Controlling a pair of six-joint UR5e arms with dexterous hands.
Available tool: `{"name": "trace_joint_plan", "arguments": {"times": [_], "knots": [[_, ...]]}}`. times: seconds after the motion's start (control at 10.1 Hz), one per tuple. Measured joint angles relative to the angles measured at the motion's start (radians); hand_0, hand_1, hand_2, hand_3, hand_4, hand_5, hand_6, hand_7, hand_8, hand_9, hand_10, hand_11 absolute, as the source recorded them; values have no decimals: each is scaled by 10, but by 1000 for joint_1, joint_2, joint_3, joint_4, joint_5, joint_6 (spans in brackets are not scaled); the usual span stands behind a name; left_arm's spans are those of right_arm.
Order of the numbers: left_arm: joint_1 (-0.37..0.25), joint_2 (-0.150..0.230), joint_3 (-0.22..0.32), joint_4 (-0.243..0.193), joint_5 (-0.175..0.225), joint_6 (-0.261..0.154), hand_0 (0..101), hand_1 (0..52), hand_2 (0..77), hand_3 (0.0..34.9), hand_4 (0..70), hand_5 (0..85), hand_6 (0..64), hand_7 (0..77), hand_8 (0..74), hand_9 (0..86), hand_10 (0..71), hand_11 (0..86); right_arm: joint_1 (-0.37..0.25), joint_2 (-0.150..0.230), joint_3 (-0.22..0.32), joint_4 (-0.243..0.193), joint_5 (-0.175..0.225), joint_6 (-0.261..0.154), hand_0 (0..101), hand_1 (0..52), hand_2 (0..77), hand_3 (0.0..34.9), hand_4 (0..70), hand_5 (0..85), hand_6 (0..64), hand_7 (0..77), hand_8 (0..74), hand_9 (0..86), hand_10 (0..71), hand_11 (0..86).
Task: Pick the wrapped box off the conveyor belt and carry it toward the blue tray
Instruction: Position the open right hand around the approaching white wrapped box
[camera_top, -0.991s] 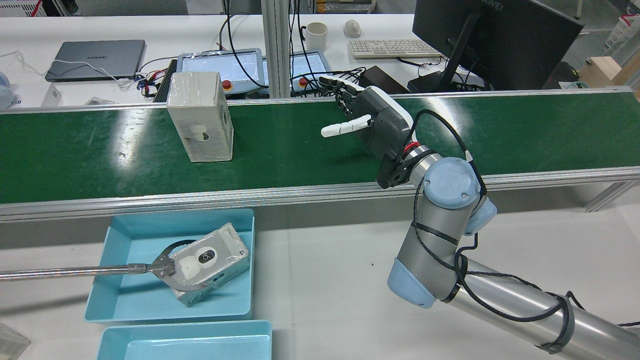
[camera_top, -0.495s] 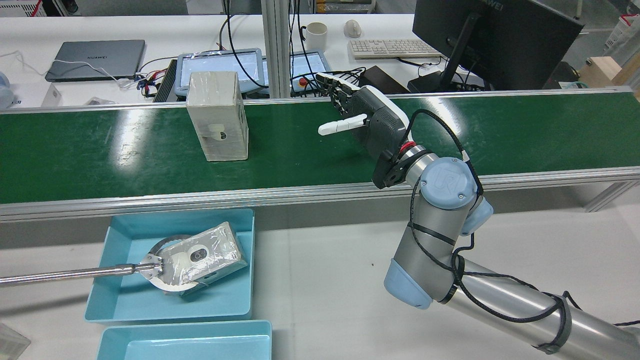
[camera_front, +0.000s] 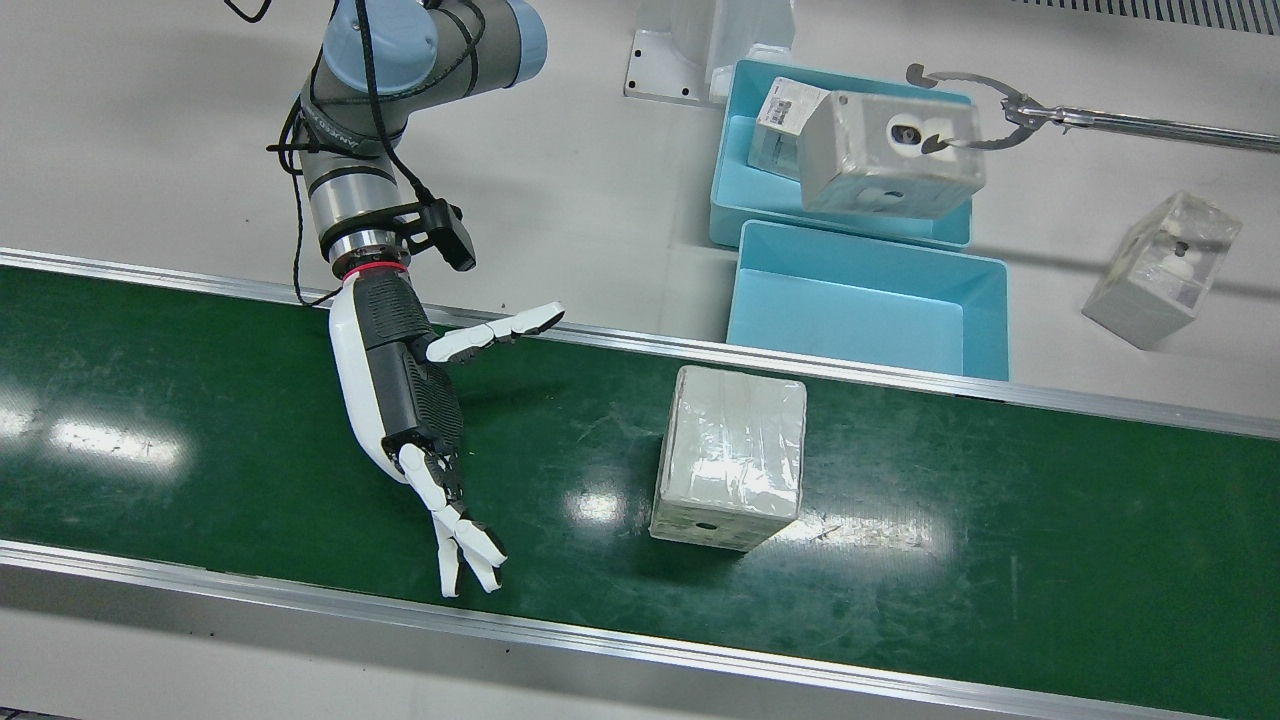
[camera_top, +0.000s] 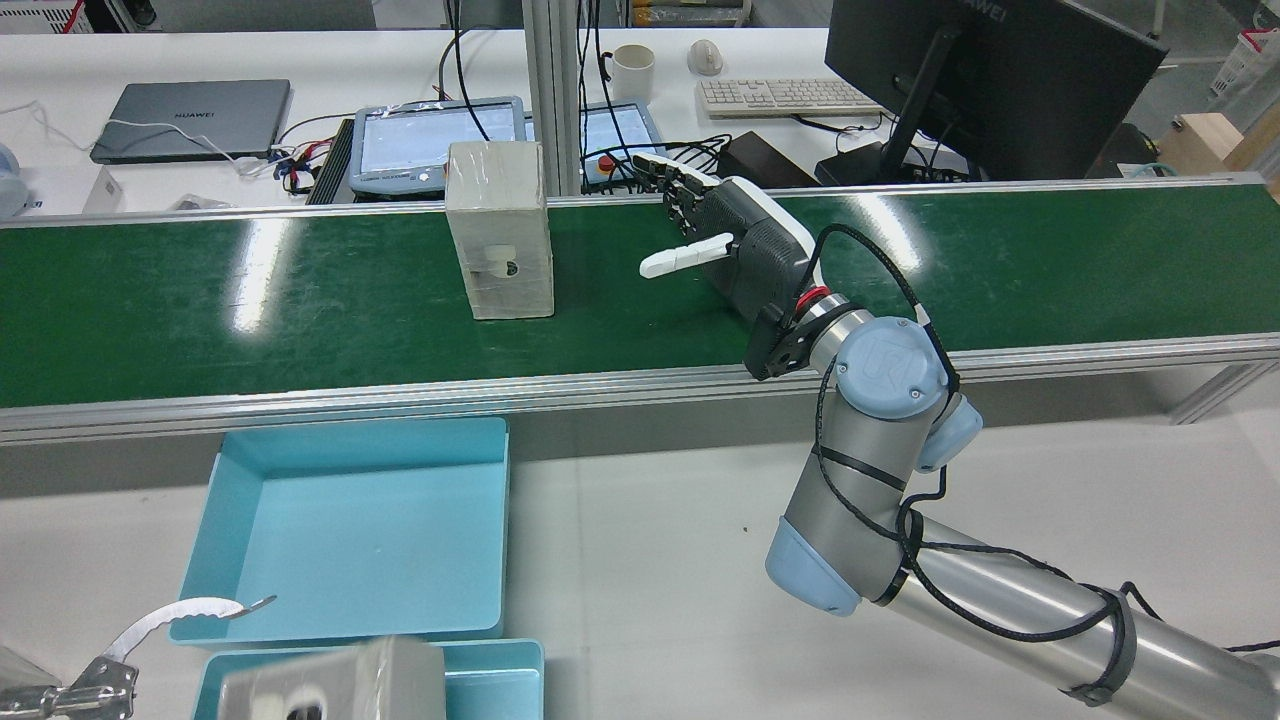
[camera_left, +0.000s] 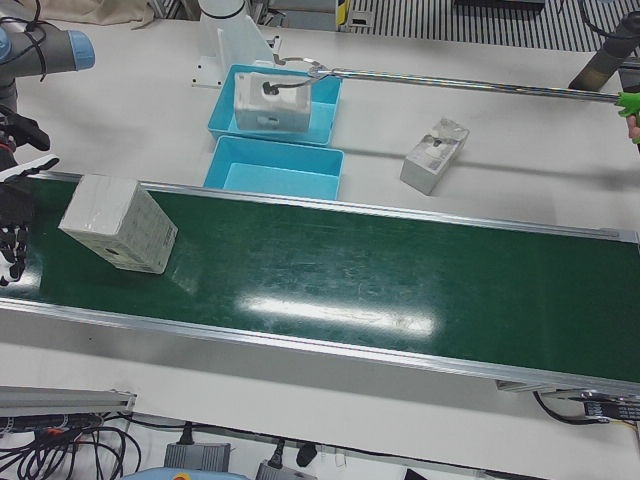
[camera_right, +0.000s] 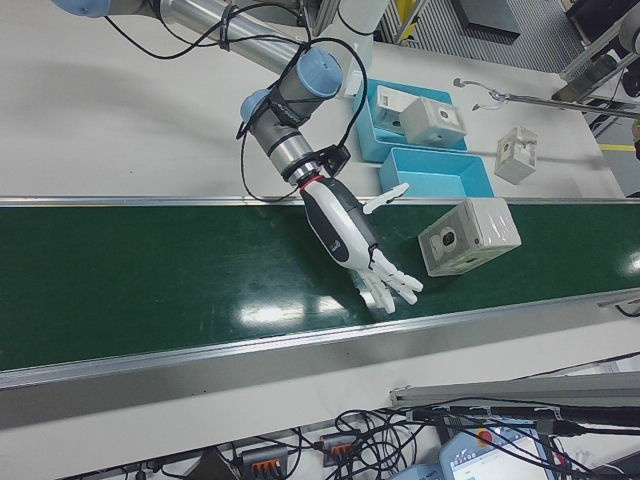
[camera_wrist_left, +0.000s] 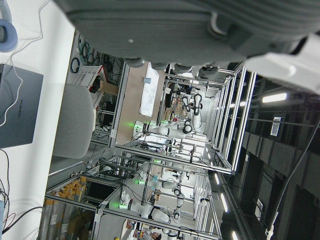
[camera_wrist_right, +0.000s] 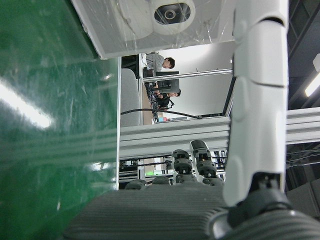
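Observation:
The wrapped box (camera_front: 730, 455) stands on the green conveyor belt (camera_front: 200, 420), also seen in the rear view (camera_top: 498, 230) and right-front view (camera_right: 468, 235). My right hand (camera_front: 405, 400) is open and empty, stretched flat across the belt, a box-width away from the box; it shows in the rear view (camera_top: 745, 245) too. The right hand view shows the box's lower face (camera_wrist_right: 150, 25) ahead of the palm. An empty blue tray (camera_front: 860, 310) sits beside the belt (camera_top: 350, 520). My left hand (camera_wrist_left: 200, 25) shows only as a grey palm in its own view.
A long grabber tool (camera_front: 1000, 105) holds another wrapped box (camera_front: 890, 150) over a second blue tray (camera_front: 730, 200), which holds a small box (camera_front: 785, 115). A loose wrapped box (camera_front: 1160, 265) lies on the table. Monitor, keyboard and laptop stand beyond the belt.
The wrapped box has ridden the belt closer to my right hand. The grabber tool has lifted the other box out of the tray nearest the belt. My right hand has barely moved.

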Motion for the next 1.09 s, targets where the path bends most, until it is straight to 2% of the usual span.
{"name": "trace_joint_plan", "arguments": {"times": [1.09], "knots": [[0, 0, 0, 0, 0, 0, 0, 0, 11, 0, 0, 11, 5, 5, 5, 5, 0, 5, -6, 28, -18, 8, -3, -26, 484, 142, 55, 0, 98, 125, 22, 16, 0, 11, 0, 11]]}}
